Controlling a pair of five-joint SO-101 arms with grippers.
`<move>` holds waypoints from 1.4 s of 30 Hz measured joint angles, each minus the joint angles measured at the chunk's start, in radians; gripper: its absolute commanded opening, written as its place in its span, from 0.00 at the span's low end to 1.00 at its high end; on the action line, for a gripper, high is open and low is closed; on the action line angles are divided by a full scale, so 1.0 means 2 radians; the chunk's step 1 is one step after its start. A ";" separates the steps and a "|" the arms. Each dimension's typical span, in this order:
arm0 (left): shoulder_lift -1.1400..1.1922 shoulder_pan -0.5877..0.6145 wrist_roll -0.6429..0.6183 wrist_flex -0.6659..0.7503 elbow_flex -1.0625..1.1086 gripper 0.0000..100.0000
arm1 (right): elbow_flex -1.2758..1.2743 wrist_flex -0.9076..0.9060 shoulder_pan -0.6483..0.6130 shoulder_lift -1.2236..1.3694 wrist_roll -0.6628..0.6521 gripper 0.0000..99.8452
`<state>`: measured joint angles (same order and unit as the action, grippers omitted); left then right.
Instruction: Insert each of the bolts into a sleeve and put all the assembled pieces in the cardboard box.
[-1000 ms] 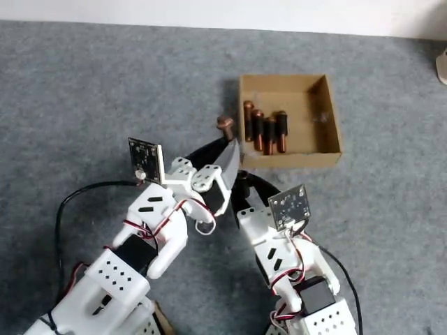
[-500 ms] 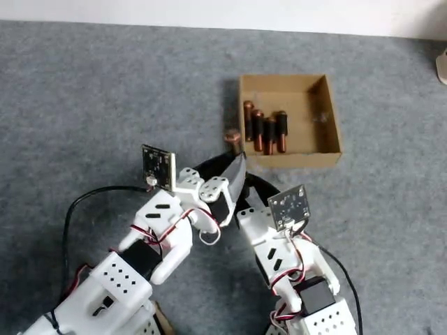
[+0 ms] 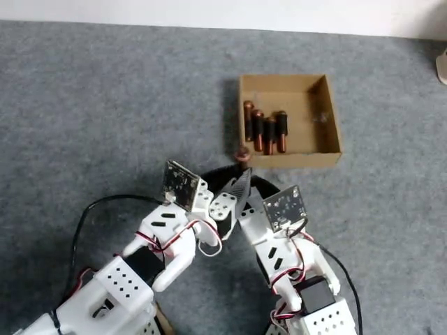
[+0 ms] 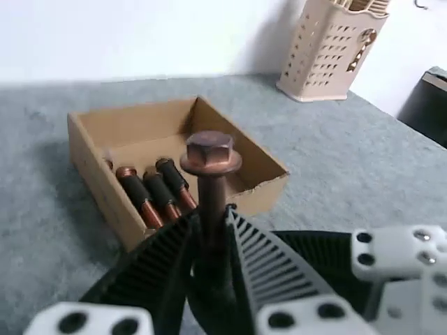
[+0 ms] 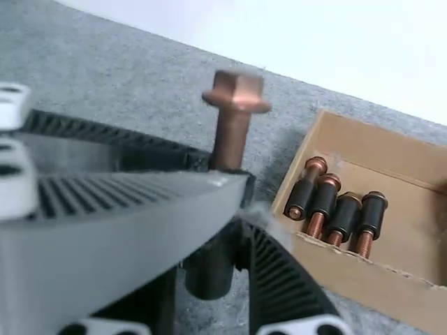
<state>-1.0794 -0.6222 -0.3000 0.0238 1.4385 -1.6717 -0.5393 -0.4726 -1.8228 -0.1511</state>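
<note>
Overhead camera looks down; both wrist cameras closely face the cardboard box.

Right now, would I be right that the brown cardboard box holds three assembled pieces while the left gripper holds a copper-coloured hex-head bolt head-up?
Not quite: the brown cardboard box holds four assembled pieces, not three, as the high view shows. The left gripper does hold a copper-coloured hex-head bolt head-up.

Side by side, left tool and right tool each clamped shut, tips close together.
</note>
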 measured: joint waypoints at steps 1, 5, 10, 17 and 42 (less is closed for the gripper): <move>0.000 0.000 0.004 0.002 0.002 0.20 | 0.000 0.000 0.000 0.000 0.000 0.01; 0.000 -0.002 0.005 0.003 0.004 0.42 | 0.000 -0.002 0.006 0.001 -0.001 0.01; -0.008 0.002 0.006 -0.042 0.002 0.55 | 0.000 -0.002 0.008 0.001 -0.001 0.01; -0.001 0.077 0.007 -0.069 -0.008 0.51 | 0.000 -0.002 0.024 0.001 -0.002 0.01; 0.000 0.242 0.008 -0.246 0.041 0.47 | 0.058 -0.024 0.097 0.142 0.024 0.01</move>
<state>-1.0794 -0.1389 -0.2831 -0.4687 1.5198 -1.5551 -0.5869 -0.2793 -1.5390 -0.1036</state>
